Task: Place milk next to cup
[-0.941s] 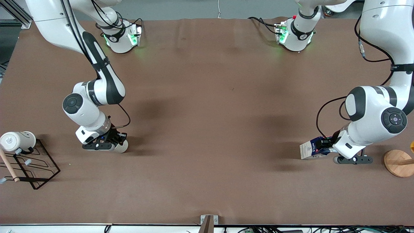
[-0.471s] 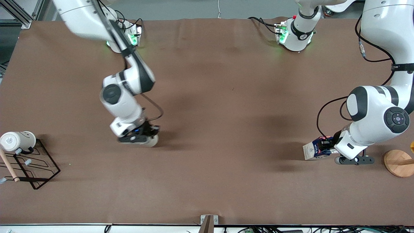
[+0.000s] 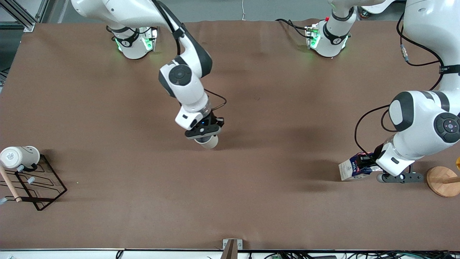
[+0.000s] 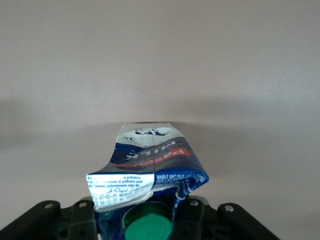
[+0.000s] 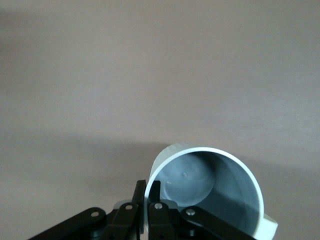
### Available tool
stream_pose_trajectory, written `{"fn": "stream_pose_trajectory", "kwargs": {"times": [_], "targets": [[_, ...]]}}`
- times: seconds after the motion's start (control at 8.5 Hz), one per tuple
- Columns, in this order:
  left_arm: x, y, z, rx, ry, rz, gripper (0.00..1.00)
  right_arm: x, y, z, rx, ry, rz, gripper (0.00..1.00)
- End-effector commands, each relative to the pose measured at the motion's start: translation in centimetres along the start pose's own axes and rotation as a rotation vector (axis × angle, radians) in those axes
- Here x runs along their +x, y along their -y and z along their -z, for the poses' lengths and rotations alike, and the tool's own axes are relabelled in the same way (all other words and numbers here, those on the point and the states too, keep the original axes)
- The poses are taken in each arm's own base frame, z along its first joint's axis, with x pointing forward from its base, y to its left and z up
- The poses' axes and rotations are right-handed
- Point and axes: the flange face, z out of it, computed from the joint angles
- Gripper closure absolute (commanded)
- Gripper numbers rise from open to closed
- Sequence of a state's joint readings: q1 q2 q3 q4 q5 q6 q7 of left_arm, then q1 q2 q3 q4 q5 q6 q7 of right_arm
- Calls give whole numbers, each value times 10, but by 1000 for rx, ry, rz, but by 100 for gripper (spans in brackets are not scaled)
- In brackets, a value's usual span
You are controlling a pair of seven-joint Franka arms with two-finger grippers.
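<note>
Right gripper (image 3: 205, 133), pinching cup (image 3: 208, 141) rim, swung to table centre; left gripper (image 3: 373, 169), clamped on milk (image 3: 354, 169), barely moved; carton must follow.

Covering the table (image 3: 251, 201): matt brown cloth, faintly creased along the robots' edge. Showing printed, lightly glossy paperboard on the milk (image 4: 150, 165), crumpled at the gable, with a smooth green plastic cap (image 4: 148, 227). Looking smooth and satiny on the cup (image 5: 210, 185), ceramic-like, grey inside. Gleaming as glossy white plastic on the arm shells, matt black on the right gripper (image 5: 147, 212) and the left gripper (image 4: 140, 220). Lying near the corner at the left arm's end: a pale, matt wooden disc (image 3: 444, 181). Standing at the right arm's end: a thin black wire rack (image 3: 39, 187).
</note>
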State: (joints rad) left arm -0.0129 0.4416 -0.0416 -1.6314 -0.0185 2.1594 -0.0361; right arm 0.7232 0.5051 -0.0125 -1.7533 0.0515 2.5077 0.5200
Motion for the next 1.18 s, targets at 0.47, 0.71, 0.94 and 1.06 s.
{"fn": "stream_pose_trajectory", "kwargs": {"times": [0.47, 0.71, 0.94, 1.06], "targets": [[-27, -113, 73, -95, 3, 73, 56, 21, 30, -39, -133, 38, 107, 89], [-45, -163, 92, -118, 24, 102, 56, 18, 29, -52, -157, 37, 133, 80], [-67, -218, 108, -132, 74, 128, 56, 18, 30, -51, -153, 37, 115, 6], [-77, -240, 113, -141, 80, 136, 56, 20, 32, -45, -149, 25, 36, 1]]}}
